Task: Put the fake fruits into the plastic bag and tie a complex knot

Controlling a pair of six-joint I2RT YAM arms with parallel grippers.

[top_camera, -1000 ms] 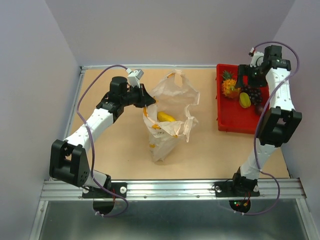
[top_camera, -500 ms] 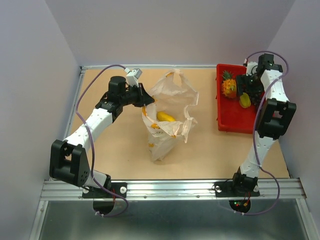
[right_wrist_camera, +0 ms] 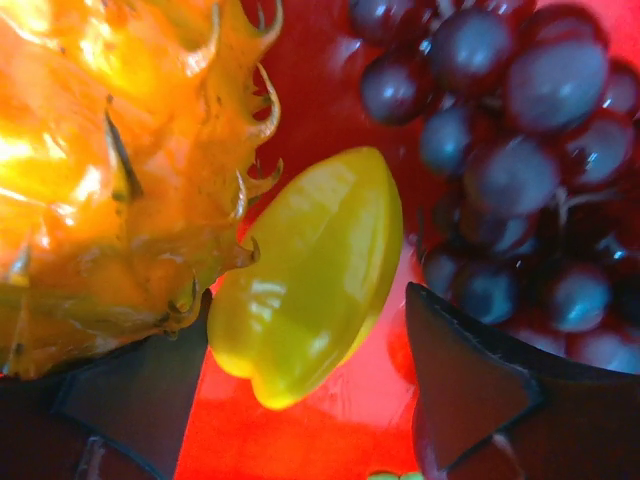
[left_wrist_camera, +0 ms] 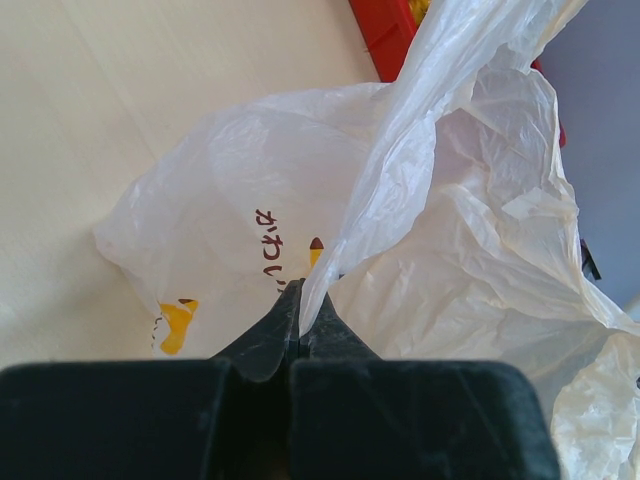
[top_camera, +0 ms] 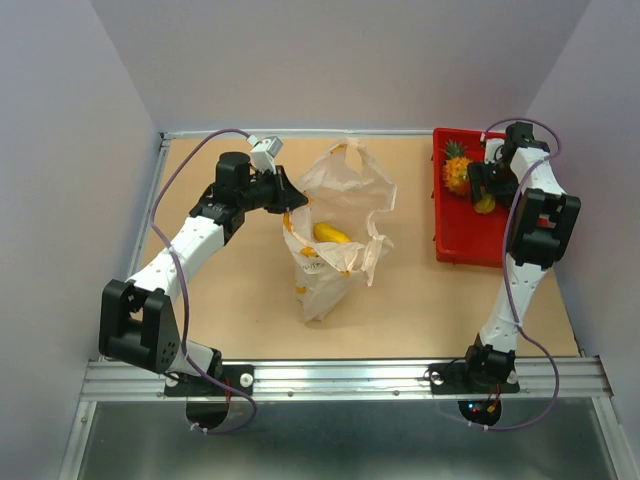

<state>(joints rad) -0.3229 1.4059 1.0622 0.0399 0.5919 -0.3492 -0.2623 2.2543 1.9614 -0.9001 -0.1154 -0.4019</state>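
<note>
The translucent plastic bag [top_camera: 335,235] lies open in the middle of the table with a yellow oblong fruit [top_camera: 332,234] inside. My left gripper [top_camera: 292,198] is shut on the bag's edge [left_wrist_camera: 330,262] and holds it up. My right gripper [top_camera: 485,192] is open, low in the red tray [top_camera: 470,245]. Its fingers [right_wrist_camera: 470,385] straddle a yellow-green fruit [right_wrist_camera: 310,275], with the pineapple [right_wrist_camera: 110,170] on the left and the dark grapes [right_wrist_camera: 520,150] on the right. The pineapple [top_camera: 457,172] also shows in the top view. No knot shows.
The red tray stands at the table's back right, against the right wall. The bag's loose handles [top_camera: 345,152] stick up toward the back wall. A raised rim [top_camera: 300,132] runs along the table's back edge.
My right gripper has moved down in the tray, onto the yellow-green fruit beside the pineapple. The left arm and the bag have stayed put.
</note>
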